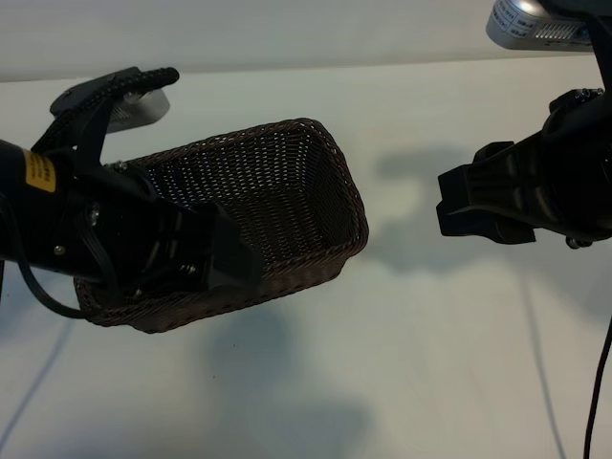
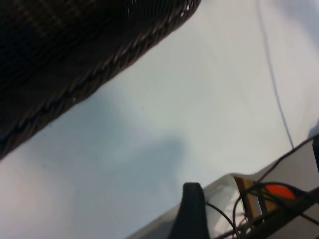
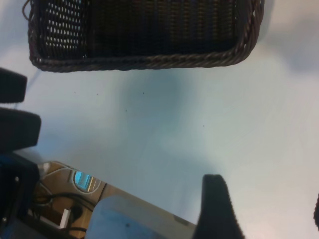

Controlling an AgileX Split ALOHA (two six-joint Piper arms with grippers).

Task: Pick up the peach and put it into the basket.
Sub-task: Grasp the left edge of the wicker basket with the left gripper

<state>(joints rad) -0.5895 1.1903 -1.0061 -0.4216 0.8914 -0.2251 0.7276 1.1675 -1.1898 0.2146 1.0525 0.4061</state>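
Nearest the camera in the exterior view, at about eight o'clock, the left gripper (image 1: 206, 263) hangs above the basket (image 1: 325, 167), its fingers spread wide with nothing between them. Farther back at three o'clock the right gripper (image 1: 459, 206) hangs above the table (image 1: 430, 363), fingers apart and empty too. No peach shows in any view (the basket's visible floor looks bare), so I judge the search comes first: lift an arm clear, find the fruit, then descend with fingers straddling it before closing.
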